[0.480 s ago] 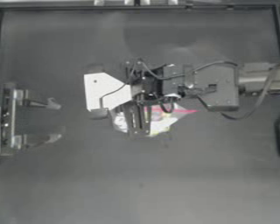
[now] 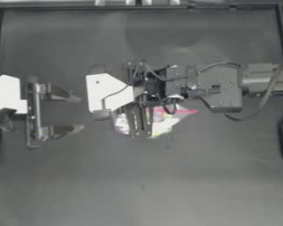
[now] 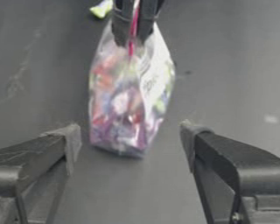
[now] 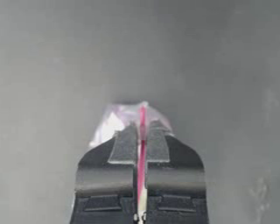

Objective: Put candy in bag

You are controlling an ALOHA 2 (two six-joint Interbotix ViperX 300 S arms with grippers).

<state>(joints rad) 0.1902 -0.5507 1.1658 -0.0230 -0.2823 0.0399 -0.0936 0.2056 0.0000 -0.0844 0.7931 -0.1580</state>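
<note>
The bag (image 3: 127, 100), clear plastic full of colourful sweets, hangs upright by its pink-red mouth strip from my right gripper (image 3: 132, 37). In the right wrist view that gripper (image 4: 142, 127) is shut on the strip, with the bag (image 4: 114, 119) showing beyond the jaws. From above, the right gripper (image 2: 141, 131) sits at the table's centre over the bag (image 2: 166, 118). The candy (image 3: 101, 8), small and yellow-green, lies on the table just beyond the bag. My left gripper (image 2: 60, 112) waits open at the left, facing the bag (image 3: 131, 144), with nothing between its jaws.
The dark table (image 2: 167, 185) stretches bare in front of the bag. The right arm's body (image 2: 227, 86) reaches in from the right edge. A white part (image 2: 105, 92) of the right arm's wrist lies just left of the bag.
The left gripper has shifted a little toward the centre. The right gripper keeps the bag's strip in the same place.
</note>
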